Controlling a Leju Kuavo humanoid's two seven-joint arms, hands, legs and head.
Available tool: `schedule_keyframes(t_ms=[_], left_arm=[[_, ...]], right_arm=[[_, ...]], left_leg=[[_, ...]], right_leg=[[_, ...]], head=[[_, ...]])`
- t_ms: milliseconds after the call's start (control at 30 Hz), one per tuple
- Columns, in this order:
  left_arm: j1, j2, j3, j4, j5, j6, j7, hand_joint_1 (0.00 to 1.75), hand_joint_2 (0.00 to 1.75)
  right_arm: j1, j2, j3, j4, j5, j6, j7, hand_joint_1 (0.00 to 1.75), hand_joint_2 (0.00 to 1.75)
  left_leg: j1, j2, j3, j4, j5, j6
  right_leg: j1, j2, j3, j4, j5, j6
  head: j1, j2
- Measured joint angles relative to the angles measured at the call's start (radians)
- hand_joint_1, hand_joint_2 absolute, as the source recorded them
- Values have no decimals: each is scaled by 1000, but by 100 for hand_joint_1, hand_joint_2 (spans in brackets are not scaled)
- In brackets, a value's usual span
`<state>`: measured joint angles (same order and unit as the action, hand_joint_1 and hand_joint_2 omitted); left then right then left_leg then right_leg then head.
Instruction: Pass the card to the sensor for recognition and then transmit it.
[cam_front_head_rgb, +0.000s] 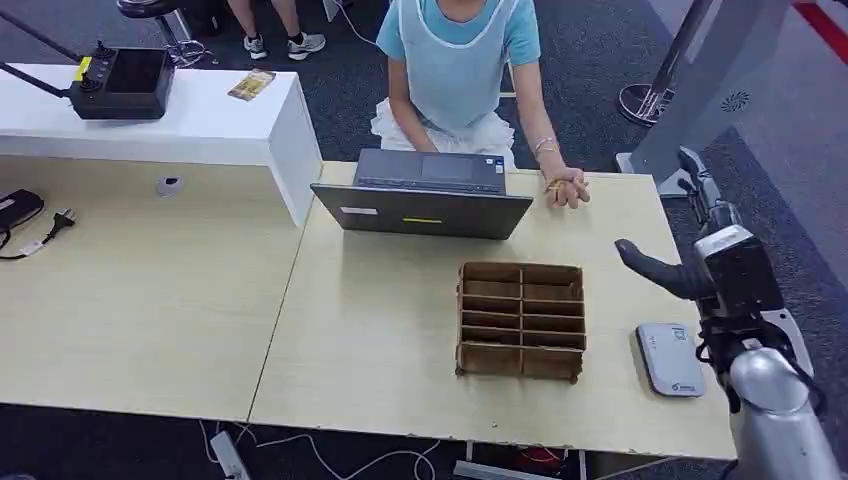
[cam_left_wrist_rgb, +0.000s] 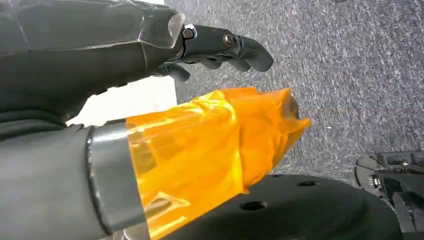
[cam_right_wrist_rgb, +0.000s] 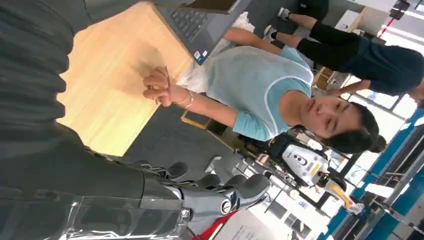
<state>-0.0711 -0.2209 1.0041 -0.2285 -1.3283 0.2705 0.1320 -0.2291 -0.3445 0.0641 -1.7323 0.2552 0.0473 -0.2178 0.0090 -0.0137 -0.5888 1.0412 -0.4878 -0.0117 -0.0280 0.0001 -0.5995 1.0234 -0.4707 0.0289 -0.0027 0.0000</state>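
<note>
My right hand (cam_front_head_rgb: 690, 262) hovers past the table (cam_front_head_rgb: 380, 340) edge, fingers spread, empty; left hand (cam_left_wrist_rgb: 220, 47) (fingers extended) grips nothing. Sensor (cam_front_head_rgb: 669, 359) lies beside the box (cam_front_head_rgb: 521, 320).

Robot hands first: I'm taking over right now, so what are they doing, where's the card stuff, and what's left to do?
Right hand: raised above the table's right end, beside the sensor, open, holding nothing.
Left hand: hanging over the grey carpet, fingers extended, holding nothing.
Sensor: small white-and-grey reader, flat near the right edge of the table.
Cardboard divider box: mid-table, in front of the laptop; I can't tell whether cards sit in it.
Person's hand: resting on the table, closed around something thin.
Done: nothing visible yet. Left: get the card, scan it, pass it on.
</note>
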Motion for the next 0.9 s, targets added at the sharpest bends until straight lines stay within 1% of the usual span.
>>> schedule_keyframes(t_ms=[67, 133, 167, 233, 300, 467, 800, 900], left_arm=[[1, 0, 6, 0, 3, 2, 4, 0, 0], [2, -2, 13, 0, 9, 3, 4, 0, 0], [2, -3, 17, 0, 10, 3, 4, 0, 0], [2, -3, 19, 0, 12, 5, 4, 0, 0], [2, -4, 20, 0, 12, 6, 4, 0, 0], [2, -4, 25, 0, 12, 6, 4, 0, 0], [1, -4, 33, 0, 12, 7, 4, 0, 0], [1, -4, 34, 0, 15, 7, 4, 0, 0]], right_arm=[[53, -2, -6, -38, 38, -20, -5, 0, 175], [124, -2, -9, -81, 108, -56, -5, 0, 175], [164, -2, -8, -102, 149, -73, -5, 0, 175], [216, -2, -8, -133, 174, -91, -5, 0, 175], [244, -2, -8, -154, 178, -92, -5, 0, 175], [270, -2, -8, -182, 182, -93, -4, 0, 175], [284, -2, -8, -195, 182, -93, -4, 0, 175], [296, -2, -8, -201, 210, -104, 2, 0, 175]], left_leg=[[0, -1, 0, 0, 0, 0], [0, -1, -1, 0, -1, 1], [0, -1, -1, -1, -2, 0], [0, 0, -1, -1, -3, 0], [0, 2, 0, -1, -3, 0], [0, 2, 0, -1, -3, 0], [0, 2, 0, -1, -3, 0], [0, 2, 1, -1, -3, 0]], right_leg=[[0, -1, 0, 0, 0, 0], [0, -1, 0, 0, -1, -1], [0, -1, 0, 0, -2, -1], [0, 0, 0, 0, -2, -2], [0, 1, 0, 0, -2, -2], [0, 1, 0, 0, -2, -2], [0, 1, 0, 0, -2, -2], [0, 1, 0, 0, -2, -2]], head=[[0, 0], [0, 0], [0, 0], [0, 0], [0, 0], [0, 0], [0, 0], [0, 0]])
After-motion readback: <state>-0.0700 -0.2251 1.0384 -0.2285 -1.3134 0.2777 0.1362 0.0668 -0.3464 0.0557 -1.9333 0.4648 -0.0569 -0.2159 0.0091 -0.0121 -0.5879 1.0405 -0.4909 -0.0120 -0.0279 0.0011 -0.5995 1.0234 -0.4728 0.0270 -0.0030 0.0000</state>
